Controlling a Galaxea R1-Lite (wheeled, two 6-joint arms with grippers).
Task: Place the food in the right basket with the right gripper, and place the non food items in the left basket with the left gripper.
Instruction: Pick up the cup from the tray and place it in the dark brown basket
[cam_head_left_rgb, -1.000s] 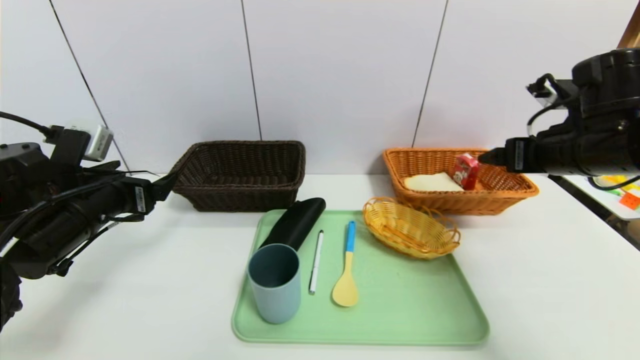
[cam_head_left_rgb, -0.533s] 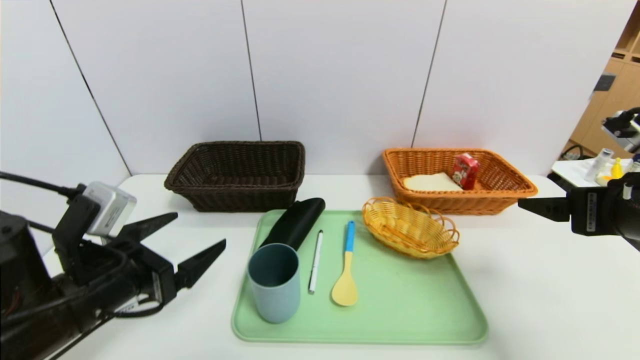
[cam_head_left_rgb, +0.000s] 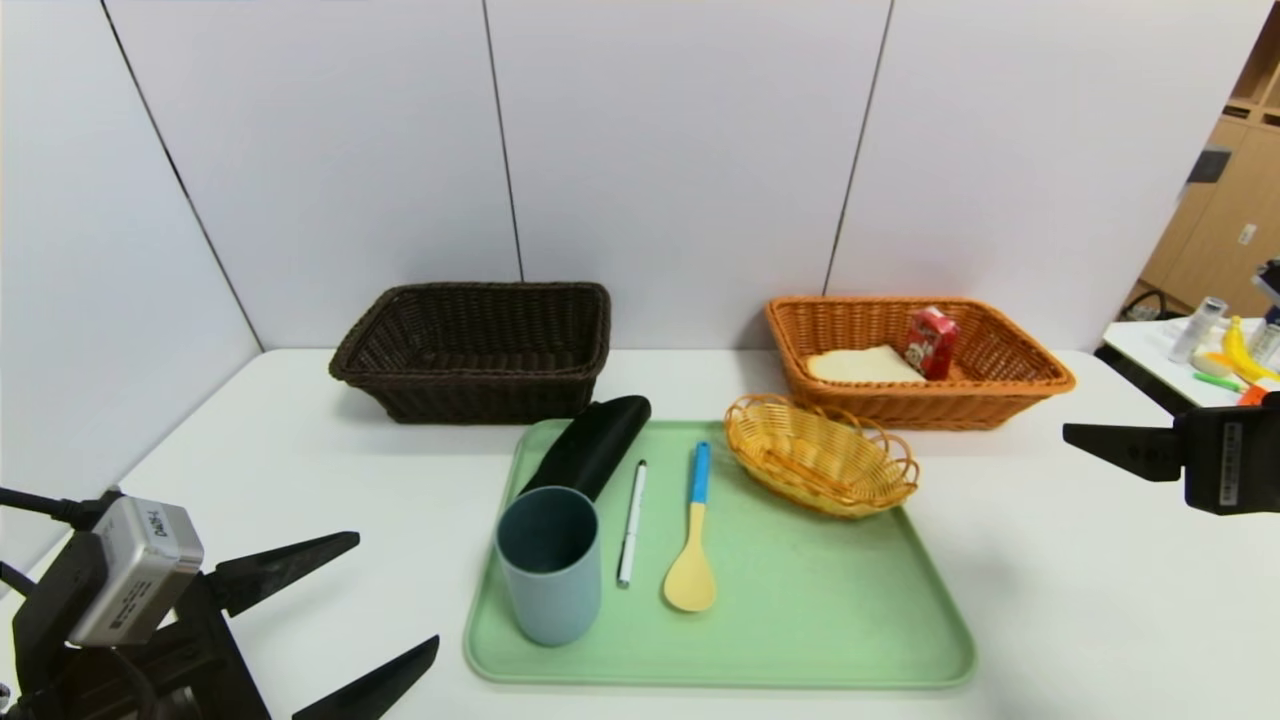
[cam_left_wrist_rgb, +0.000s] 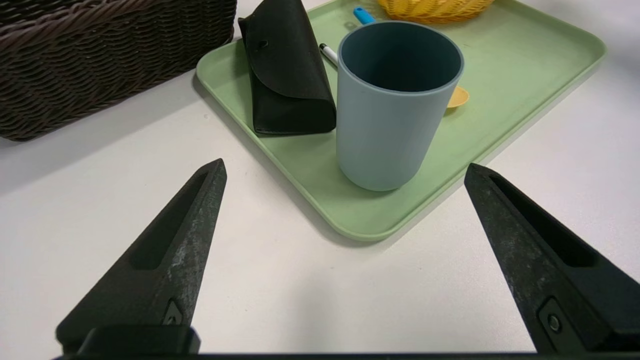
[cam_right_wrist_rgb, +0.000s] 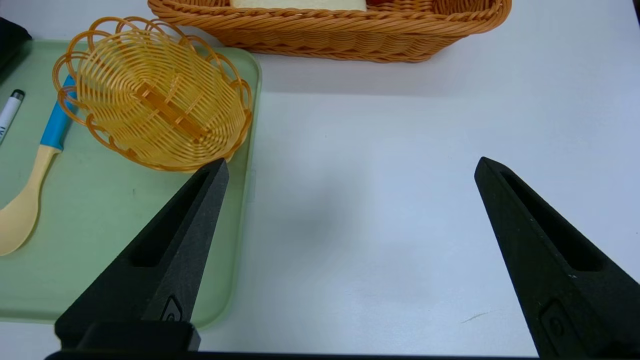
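The bread slice (cam_head_left_rgb: 865, 364) and the red carton (cam_head_left_rgb: 930, 343) lie in the orange-tan right basket (cam_head_left_rgb: 1030, 388). The dark brown left basket (cam_head_left_rgb: 470, 350) looks empty. The grey-blue cup (cam_head_left_rgb: 550, 565) stands upright on the green tray (cam_head_left_rgb: 800, 620), with the black case (cam_head_left_rgb: 592, 446), the white pen (cam_head_left_rgb: 631, 523) and the yellow spoon (cam_head_left_rgb: 693, 540) beside it. My left gripper (cam_head_left_rgb: 395, 590) is open and empty, low at the table's front left, facing the cup (cam_left_wrist_rgb: 395, 105). My right gripper (cam_head_left_rgb: 1075, 434) is open and empty, right of the tray (cam_right_wrist_rgb: 351, 161).
A small oval yellow wicker basket (cam_head_left_rgb: 820, 455) sits tilted on the tray's far right corner. White wall panels stand behind the baskets. A side table with bottles (cam_head_left_rgb: 1210, 345) is at the far right. Bare white table lies on both sides of the tray.
My left gripper has dropped from near the brown basket to the table's front left, and its jaws now stand open. My right gripper has drawn back from the orange basket, to the right.
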